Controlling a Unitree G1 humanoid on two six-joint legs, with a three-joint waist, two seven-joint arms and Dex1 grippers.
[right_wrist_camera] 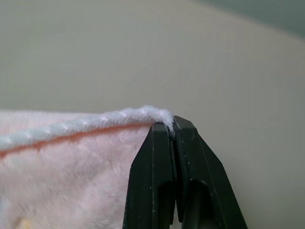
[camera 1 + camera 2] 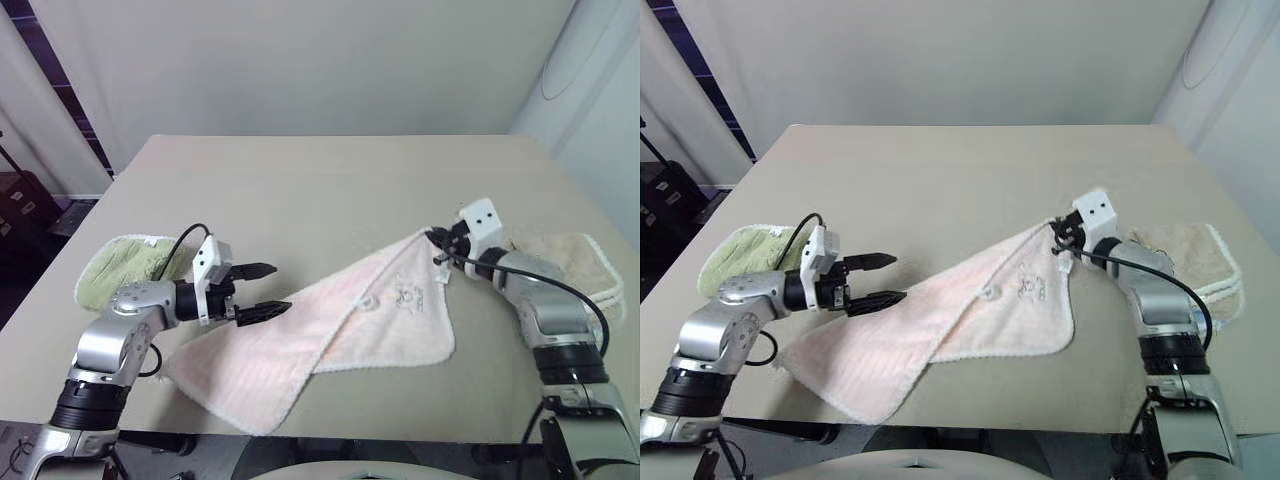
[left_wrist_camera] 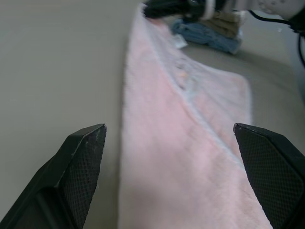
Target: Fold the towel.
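1. Pink towel (image 2: 330, 335) lies on the beige table (image 2: 300, 190), long axis diagonal: near-left end spread flat, far-right corner lifted off the surface.
2. R gripper (image 1: 172, 125) has both fingers pressed together, clamped on that raised corner at the white trimmed edge; cloth hangs from the tips back toward the L gripper.
3. From the pinched corner the towel slopes down & widens; a fold/crease runs along the long axis, one layer lapping over the other.
4. Small grey embroidered motif (image 2: 408, 296) sits on the lower layer, just below the R gripper tips; tiny white loop (image 2: 368, 301) just beside it, toward the L side.
5. L gripper (image 2: 262, 290) has fingers wide apart, nothing between them, pointing across toward the R gripper; tips hover just over the towel's far-left edge, contact can't tell.
6. In the L wrist view the towel stretches straight away from the spread fingers (image 3: 81, 162) up to the R gripper at the far end.
7. Green towel (image 2: 125, 265), folded, lies behind the L arm, apart from the pink one.
8. Beige folded towel (image 2: 570, 260) lies just beyond the R forearm, at the table's R edge.
9. Table surface betw. the two grippers carries only the pink towel.
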